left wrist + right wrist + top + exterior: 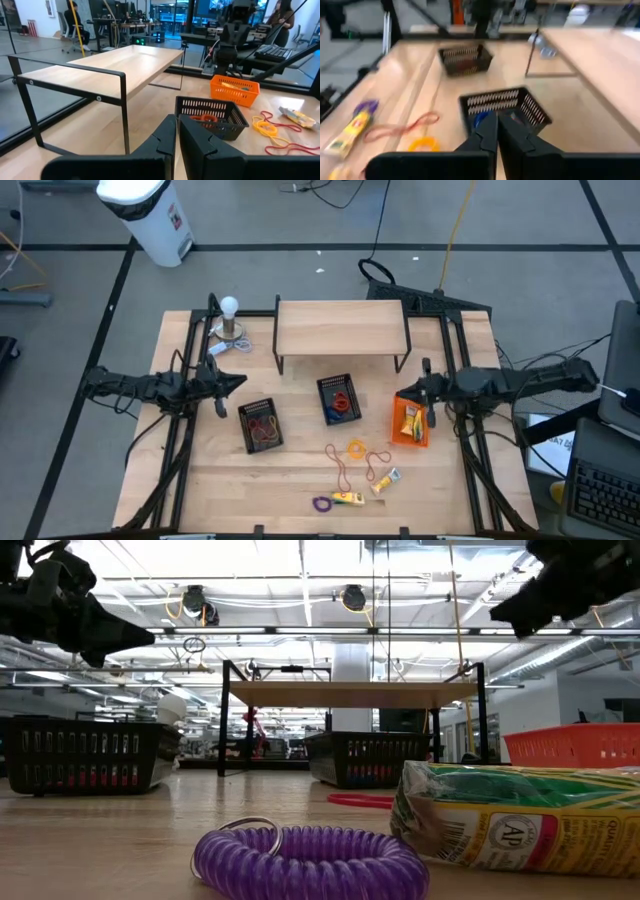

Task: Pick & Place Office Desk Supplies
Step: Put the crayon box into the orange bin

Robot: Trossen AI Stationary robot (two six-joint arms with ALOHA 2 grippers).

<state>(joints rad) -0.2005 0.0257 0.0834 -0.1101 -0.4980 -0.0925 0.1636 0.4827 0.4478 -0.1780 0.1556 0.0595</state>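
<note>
Yellow, red and purple supplies lay loose on the front part of the wooden table: a yellow coiled loop, a thin red elastic loop, a purple coiled loop touching a yellow packet, and a second small packet just beside them. In the low view the purple coil sat right before the camera with the yellow and green packet against it. Behind these stood three baskets: a black one on the left holding red and orange loops, a black one in the middle with blue and red loops, and an orange one on the right with yellow packets inside. A low wooden shelf on black legs stood at the back of the table, with a white ball-topped metal stand near its left end. The left gripper hung above the table just left of the left black basket, its fingers pressed together with nothing between them. The right gripper hovered over the orange basket's back edge, fingers likewise closed and empty.
</note>
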